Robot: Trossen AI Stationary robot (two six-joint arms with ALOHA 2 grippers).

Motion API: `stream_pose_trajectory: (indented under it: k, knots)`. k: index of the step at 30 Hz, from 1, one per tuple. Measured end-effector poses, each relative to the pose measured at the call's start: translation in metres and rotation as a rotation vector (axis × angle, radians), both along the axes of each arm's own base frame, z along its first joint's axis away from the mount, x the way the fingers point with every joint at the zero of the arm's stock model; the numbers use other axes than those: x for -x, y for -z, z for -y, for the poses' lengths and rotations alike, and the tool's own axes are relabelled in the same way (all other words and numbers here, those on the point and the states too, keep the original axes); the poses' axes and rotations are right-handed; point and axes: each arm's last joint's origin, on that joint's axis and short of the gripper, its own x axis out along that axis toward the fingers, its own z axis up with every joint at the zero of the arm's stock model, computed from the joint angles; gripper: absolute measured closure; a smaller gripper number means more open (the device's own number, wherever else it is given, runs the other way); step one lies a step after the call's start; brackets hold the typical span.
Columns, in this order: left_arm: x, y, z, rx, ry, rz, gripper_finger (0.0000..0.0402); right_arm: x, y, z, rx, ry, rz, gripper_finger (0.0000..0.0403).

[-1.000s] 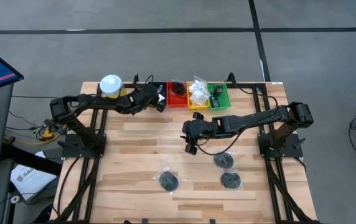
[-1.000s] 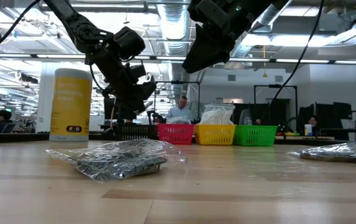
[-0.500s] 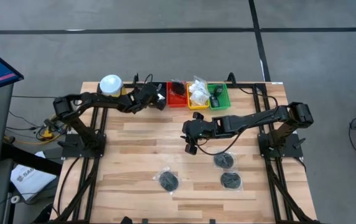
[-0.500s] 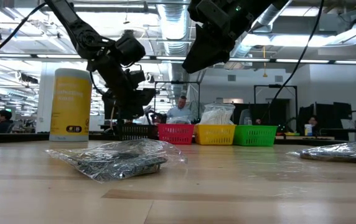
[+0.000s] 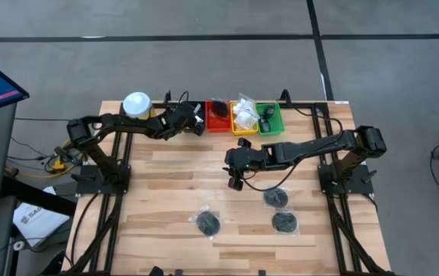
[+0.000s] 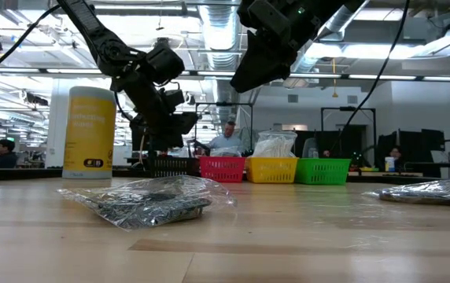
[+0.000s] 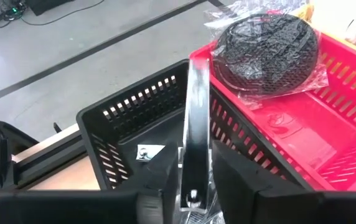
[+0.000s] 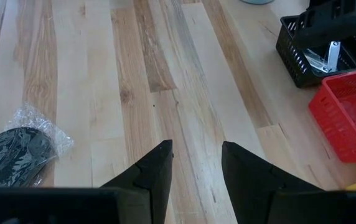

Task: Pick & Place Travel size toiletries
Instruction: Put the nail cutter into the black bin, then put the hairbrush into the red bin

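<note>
Left tool (image 7: 193, 186) pinches silver tube (image 7: 196, 130) upright, lengthwise

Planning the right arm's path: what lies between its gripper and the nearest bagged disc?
Only bare wood, in the high view, between the right gripper and the disc.

Even, bright overhead light; ceiling strip lamps (image 6: 60, 72) glare in the low view. Shadows on the bench (image 5: 173, 192) are soft and faint. Plastic wrappers (image 6: 142, 196) glint. Nearest bench boards look blurred.
</note>
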Motion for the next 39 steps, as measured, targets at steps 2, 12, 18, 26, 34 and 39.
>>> stream_pose_trajectory:
  k: [2, 12, 18, 26, 34, 39]
  knots:
    - [0.000, 0.000, 0.000, 0.000, 0.000, 0.001, 0.0303, 0.000, 0.000, 0.000, 0.000, 0.000, 0.000, 0.0274]
    - [-0.001, -0.001, 0.000, 0.001, 0.010, 0.015, 0.0271, 0.000, 0.000, 0.000, 0.000, 0.000, 0.000, 0.0274]
    - [-0.010, -0.001, 0.013, 0.120, 0.226, 0.077, 0.0270, 0.000, 0.000, 0.000, 0.001, -0.001, -0.001, 0.0274]
    - [-0.029, -0.001, 0.055, 0.115, 0.437, 0.039, 0.0281, 0.000, 0.000, 0.000, 0.000, 0.000, -0.004, 0.0274]
    - [-0.041, 0.002, 0.102, 0.149, 0.604, 0.005, 0.0284, 0.001, 0.001, 0.000, 0.000, 0.000, -0.018, 0.0274]
    - [-0.043, 0.005, 0.136, 0.215, 0.743, -0.023, 0.0286, 0.002, 0.001, 0.000, 0.001, -0.001, -0.022, 0.0274]
